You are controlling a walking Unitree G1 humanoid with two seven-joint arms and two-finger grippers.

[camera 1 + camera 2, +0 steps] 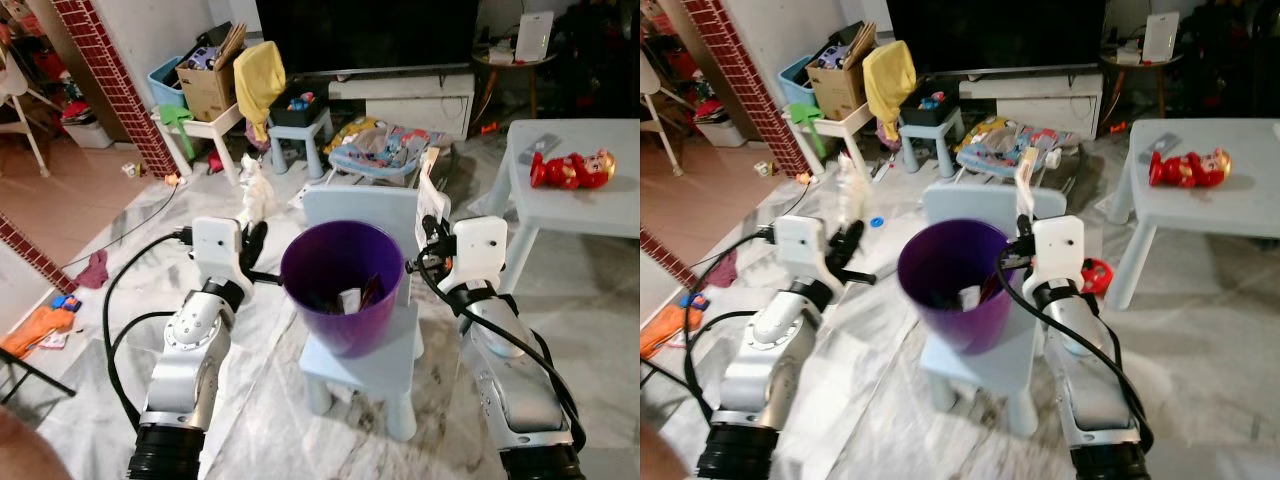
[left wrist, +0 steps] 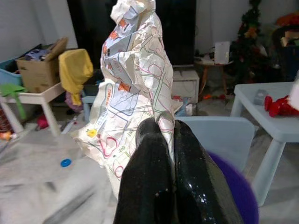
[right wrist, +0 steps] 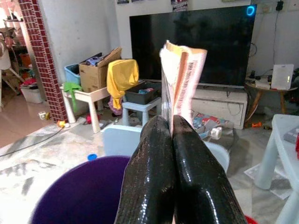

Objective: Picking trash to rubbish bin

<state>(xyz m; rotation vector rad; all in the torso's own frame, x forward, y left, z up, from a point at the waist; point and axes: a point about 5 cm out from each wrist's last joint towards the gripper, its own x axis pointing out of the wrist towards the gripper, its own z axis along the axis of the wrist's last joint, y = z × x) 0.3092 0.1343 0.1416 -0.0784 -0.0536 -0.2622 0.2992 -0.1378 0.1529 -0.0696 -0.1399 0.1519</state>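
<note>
A purple rubbish bin [image 1: 343, 285] stood on a small pale blue chair [image 1: 370, 365], right in front of the robot. Some trash already lay at the bottom of the bin, so part of the job looked done.

The left gripper [image 2: 163, 135] was squeezed tight on a crumpled printed paper [image 2: 133, 88]. It was just beside the bin's left rim, and the paper stuck up above the fingers. The right gripper [image 3: 172, 126] was pinched tight on a folded paper booklet [image 3: 180, 77]. It was just beside the bin's right rim, and the booklet stood upright.

Both pieces were outside the bin, not over its mouth yet. I think each arm had to swing in over the bin and let go. More bits lay on the marble floor [image 1: 120, 260] farther off, like an orange thing [image 1: 35, 330], but I could not tell if that was trash.
</note>
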